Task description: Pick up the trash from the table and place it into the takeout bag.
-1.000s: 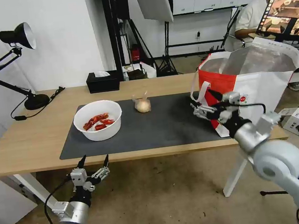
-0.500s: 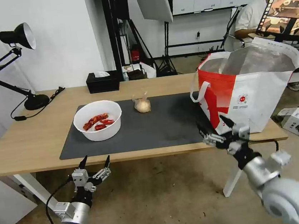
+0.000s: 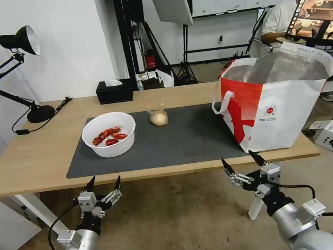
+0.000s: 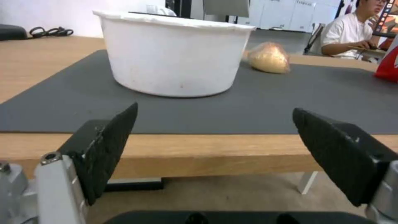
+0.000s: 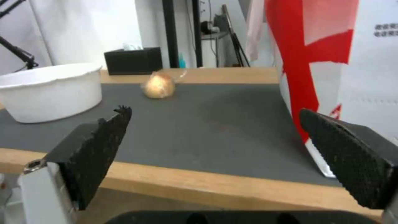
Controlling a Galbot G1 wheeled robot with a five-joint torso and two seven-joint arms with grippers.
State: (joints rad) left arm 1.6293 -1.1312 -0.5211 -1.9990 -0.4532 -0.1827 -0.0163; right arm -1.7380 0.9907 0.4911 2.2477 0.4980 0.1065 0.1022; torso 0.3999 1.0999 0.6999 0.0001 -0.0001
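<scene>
- light-wood table [image 3: 33, 156] runs across my head view, with a dark grey mat [image 3: 176, 140] laid over its middle; a black desk lamp [image 3: 16, 41] stands at the far left corner and a black tissue box [image 3: 114, 91] sits at the back edge.
- white bowl [image 3: 109, 134] with red crayfish shells [image 3: 109, 136] rests on the left part of the mat, close to the front.
- small knotted clear bag [image 3: 158, 116] lies on the mat's back edge, right of the bowl and apart from it.
- takeout bag [image 3: 280, 100] stands upright and open on the table's right end, its foil lining showing, one corner on the mat.
- my left hand [image 3: 103, 185] hangs below the table's front edge, in front of the bowl, fingers spread wide and holding nothing.
- my right hand [image 3: 241, 161] hangs below the front edge near the takeout bag, fingers also spread wide and empty.
- from the right wrist camera i see the bag's red-and-white wall just beyond the right hand [image 5: 215, 124].
</scene>
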